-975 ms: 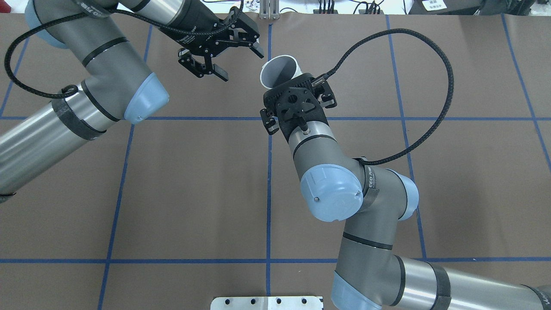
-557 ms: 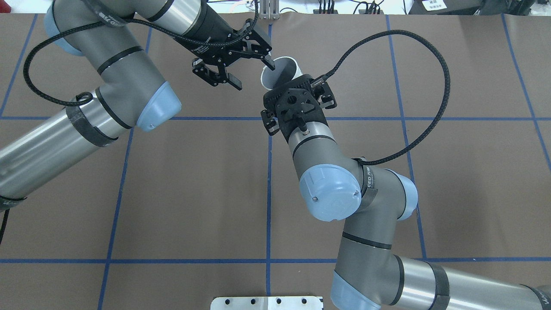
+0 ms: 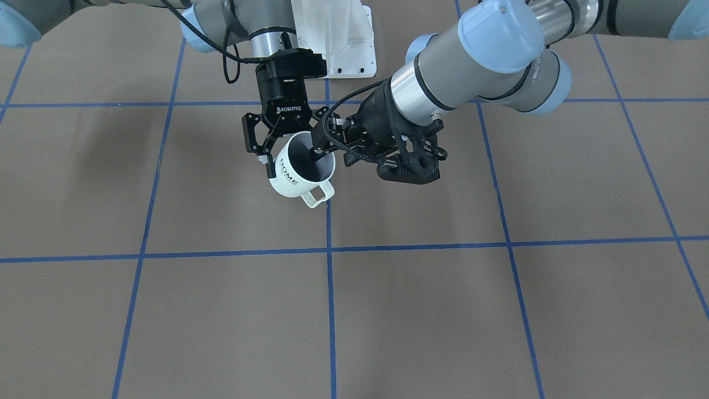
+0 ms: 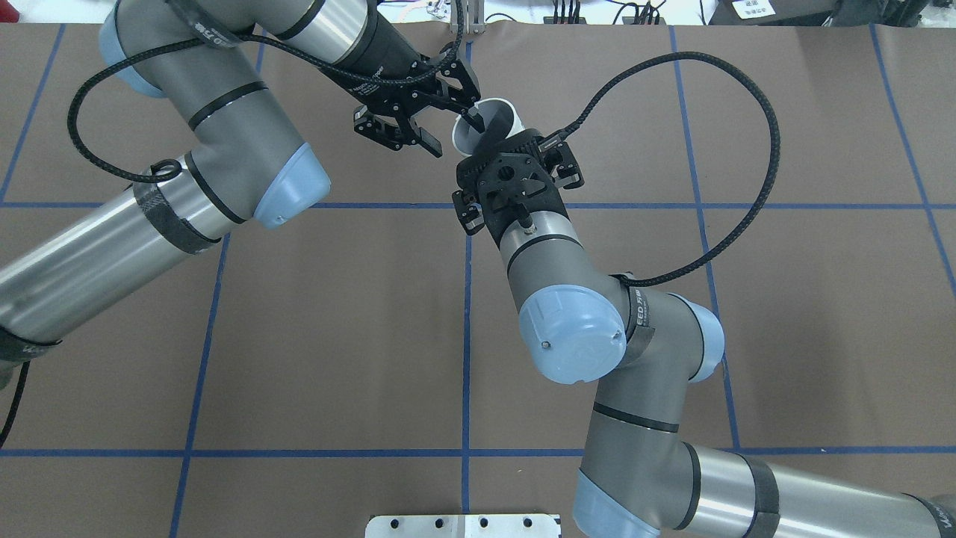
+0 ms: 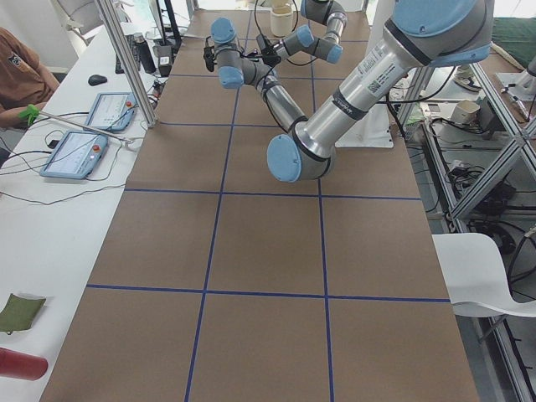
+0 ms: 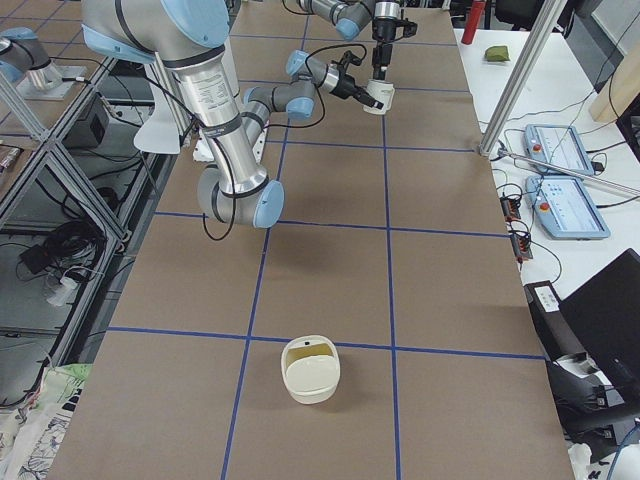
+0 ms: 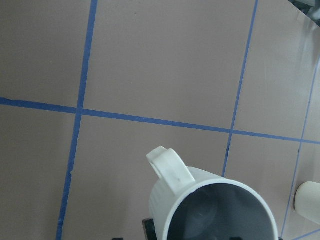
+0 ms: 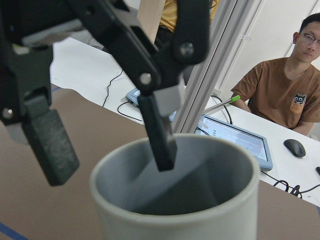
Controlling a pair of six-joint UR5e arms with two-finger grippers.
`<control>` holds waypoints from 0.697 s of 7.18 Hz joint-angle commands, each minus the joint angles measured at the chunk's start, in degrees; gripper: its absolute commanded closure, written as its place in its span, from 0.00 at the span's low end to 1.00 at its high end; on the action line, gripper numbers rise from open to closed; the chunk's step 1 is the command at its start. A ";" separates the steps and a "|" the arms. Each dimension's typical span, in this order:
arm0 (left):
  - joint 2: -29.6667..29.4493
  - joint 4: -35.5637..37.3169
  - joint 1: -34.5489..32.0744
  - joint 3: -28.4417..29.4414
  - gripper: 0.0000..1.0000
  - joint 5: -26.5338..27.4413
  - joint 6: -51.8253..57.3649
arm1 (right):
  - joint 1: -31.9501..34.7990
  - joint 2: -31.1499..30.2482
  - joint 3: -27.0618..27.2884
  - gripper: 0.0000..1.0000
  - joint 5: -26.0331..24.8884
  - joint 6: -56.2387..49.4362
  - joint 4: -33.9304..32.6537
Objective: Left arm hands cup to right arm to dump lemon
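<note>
The white "HOME" cup (image 3: 288, 180) hangs tilted in the air over the table's far middle, with its handle pointing away from the robot. My right gripper (image 3: 293, 155) is shut on its body from above. My left gripper (image 4: 450, 132) is open at the cup (image 4: 494, 112). The right wrist view shows one of its fingers (image 8: 161, 135) inside the mouth and the other outside the wall. The cup's grey inside (image 7: 220, 212) shows no lemon, so the lemon is out of view.
A cream round container (image 6: 310, 370) stands on the brown mat near the table's right end, and it also shows in the left wrist view (image 7: 309, 200). A white base plate (image 3: 338, 33) lies by the robot. Operators' tablets (image 6: 565, 210) and a person (image 8: 280, 100) are beyond the far edge.
My left gripper has moved right to the cup, and one finger is now inside the mouth. My right arm and the cup have not moved.
</note>
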 commanded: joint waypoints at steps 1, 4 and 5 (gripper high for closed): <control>-0.04 0.00 0.53 0.53 0.43 0.10 0.16 | 0.00 -0.06 0.00 0.79 0.00 0.00 0.00; -0.04 0.00 0.88 0.88 0.54 0.10 0.25 | 0.00 -0.06 0.00 0.79 0.00 0.00 0.00; -0.04 0.00 0.88 0.88 0.59 0.10 0.25 | 0.00 -0.06 0.00 0.79 0.00 0.00 0.00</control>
